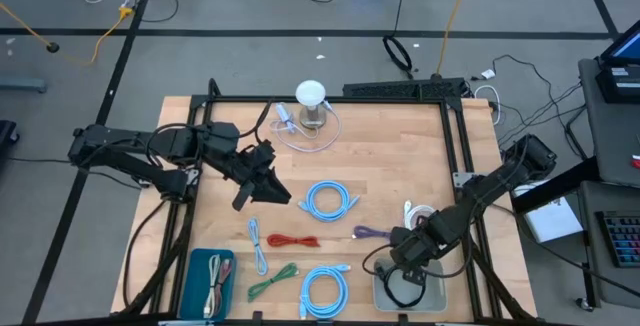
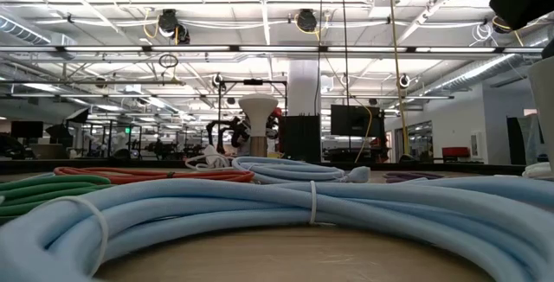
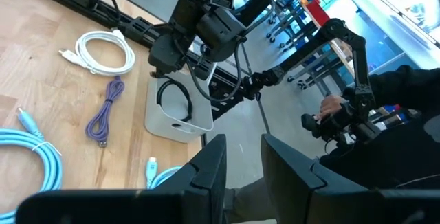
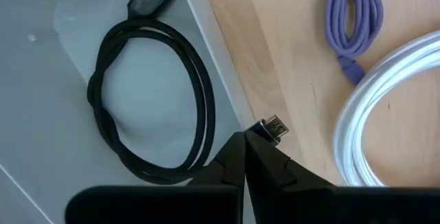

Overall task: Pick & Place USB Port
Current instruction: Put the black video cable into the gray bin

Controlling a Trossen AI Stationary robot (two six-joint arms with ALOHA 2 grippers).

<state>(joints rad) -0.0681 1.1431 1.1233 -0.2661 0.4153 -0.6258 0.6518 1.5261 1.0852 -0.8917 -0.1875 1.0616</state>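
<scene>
Two dark robot arms work over a pale wooden desk (image 1: 400,156) strewn with coiled cables. The right claw (image 4: 245,157), fingers pressed together on a cable just behind its plug, hangs at the far rim of a shallow light-grey plastic tray (image 4: 41,135) at the desk's front right corner, where the coiled black USB cable (image 4: 148,107) lies inside, one metal plug tip poking over the rim just beside the claw. The placing is not done yet; a clean finish, to my eye, means letting go, then lifting straight up so the fingertips do not catch that plug and drag the coil out. The right arm reaches in from the desk's right edge, bent low over the tray. The left claw (image 3: 240,165), fingers apart and empty, hovers above the desk's left-centre, its arm stretched in from the left side, tilted forward.
</scene>
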